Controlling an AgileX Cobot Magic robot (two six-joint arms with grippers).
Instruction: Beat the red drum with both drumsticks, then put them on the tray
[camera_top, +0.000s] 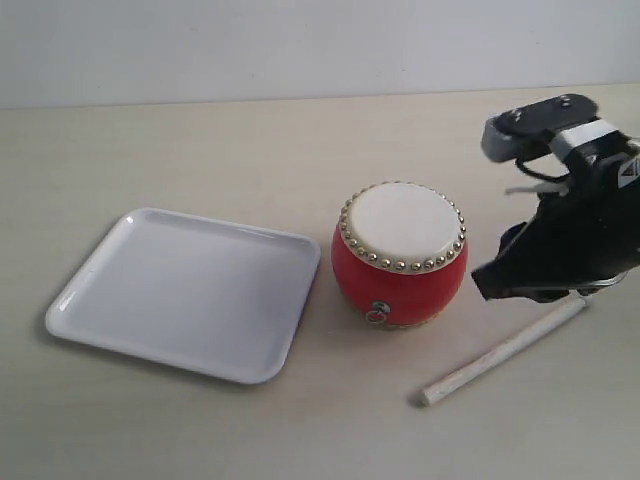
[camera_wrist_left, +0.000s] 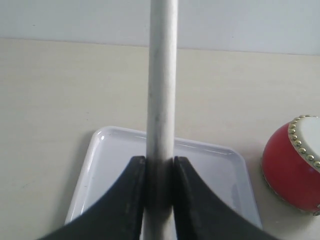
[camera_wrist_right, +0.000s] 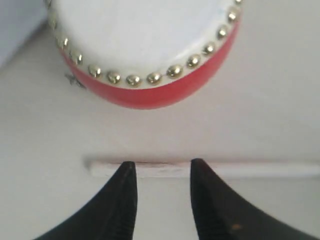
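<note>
Seen only in the left wrist view: left gripper (camera_wrist_left: 160, 161), dark fingers clamped on the held drumstick (camera_wrist_left: 162, 75), upper end cut off by the frame edge, lower end hidden between the fingers. Below it, the tray (camera_top: 120, 300), white and shallow, at the left of the table. Just right of the tray and apart from it, the red drum (camera_top: 400, 250), upright, only part of it caught in either wrist view. Near-right of the drum, the loose drumstick (camera_top: 500, 352), flat on the surface, far end in view near the right gripper. Right gripper (camera_wrist_right: 161, 165) with fingers apart, tips over that stick; contact not discernible. Pale beige matte table (camera_top: 200, 140); plain light wall (camera_top: 250, 45) along the far edge.
</note>
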